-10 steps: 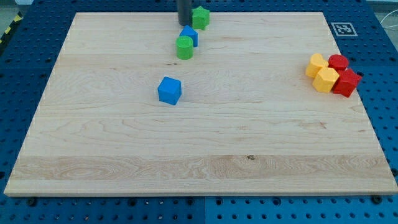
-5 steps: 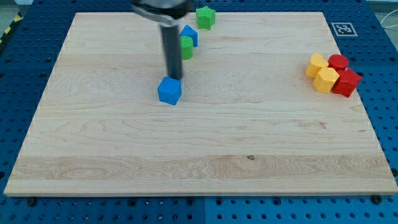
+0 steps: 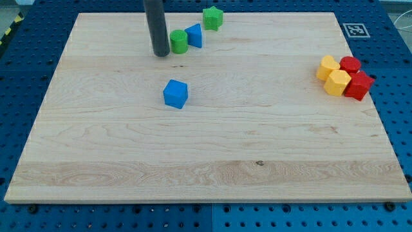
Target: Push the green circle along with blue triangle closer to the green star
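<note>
The green circle (image 3: 179, 42) sits near the view's top, touching the blue triangle (image 3: 194, 35) on its right. The green star (image 3: 212, 17) lies a little further up and right of the triangle, close to the board's top edge, with a small gap between them. My tip (image 3: 160, 55) is on the board just left of the green circle, right beside it. The dark rod rises from the tip out of the view's top.
A blue cube-like block (image 3: 175, 93) lies below the circle, mid-board. Two yellow blocks (image 3: 332, 74) and two red blocks (image 3: 356, 76) cluster at the view's right edge. A marker tag (image 3: 353, 29) is at the board's top right corner.
My tip went from beside the green star down toward the blue cube, then up to the circle's left. The green circle and blue triangle have shifted slightly, now lying side by side.
</note>
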